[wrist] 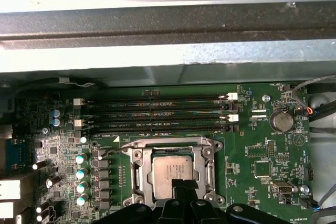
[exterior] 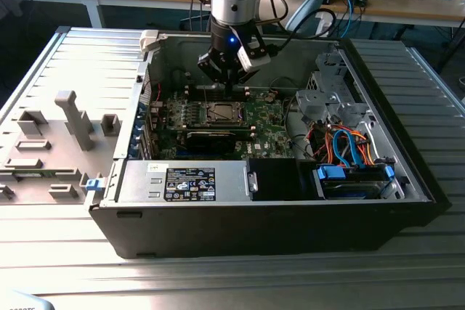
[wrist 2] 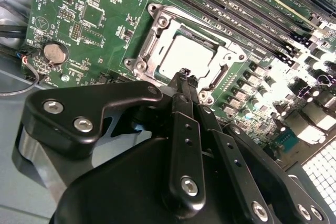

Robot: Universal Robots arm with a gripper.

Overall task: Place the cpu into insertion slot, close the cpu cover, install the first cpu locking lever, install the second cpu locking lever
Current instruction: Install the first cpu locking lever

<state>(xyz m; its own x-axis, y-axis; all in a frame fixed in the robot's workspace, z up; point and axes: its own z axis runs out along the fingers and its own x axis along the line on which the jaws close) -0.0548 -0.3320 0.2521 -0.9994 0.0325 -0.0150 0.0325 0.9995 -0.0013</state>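
The cpu [wrist 2: 184,55] [wrist: 169,167], a square chip with a dull silver top, lies in the insertion slot [exterior: 220,112] on the green board. The cpu cover [wrist 2: 153,39] [wrist: 139,171], a silvery frame plate, lies flat around the chip. My gripper [wrist 2: 185,75] [wrist: 180,184] [exterior: 228,86] hangs just above one edge of the socket, its two black fingers pressed together with nothing seen between them. The gripper body hides the near edge of the socket in both wrist views. A thin wire lever [wrist: 109,150] shows beside the socket.
Memory slots [wrist: 157,114] [wrist 2: 236,3] run along one side of the socket, and a coin battery [wrist: 281,120] [wrist 2: 54,52] sits on another. The case wall [wrist: 157,30] rises close behind. A power supply [exterior: 185,181], a black card [exterior: 211,138] and a drive cage [exterior: 349,143] with cables crowd the case.
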